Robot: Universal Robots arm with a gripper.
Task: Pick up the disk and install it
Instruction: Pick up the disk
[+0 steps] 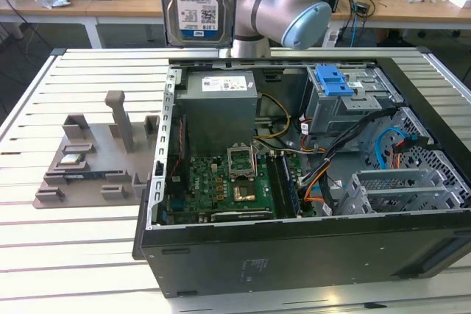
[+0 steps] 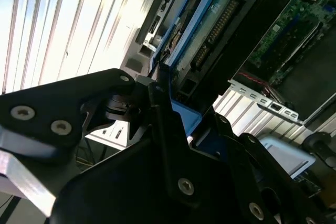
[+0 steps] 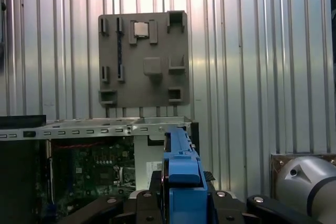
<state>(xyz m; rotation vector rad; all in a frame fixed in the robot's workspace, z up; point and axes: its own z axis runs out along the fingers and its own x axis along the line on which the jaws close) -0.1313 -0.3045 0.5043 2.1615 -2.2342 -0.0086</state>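
Grey fixture plate (image 1: 81, 159) sits on the exterior view's left. The disk (image 1: 199, 1) hangs on end above the open case (image 1: 294, 248). The gripper (image 3: 181, 195) is clamped on its blue rail. The blue-latched drive bay (image 1: 335, 82) lies below, toward the exterior view's right.

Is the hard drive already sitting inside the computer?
No, the disk is up in the air above the open computer case, not seated inside it.
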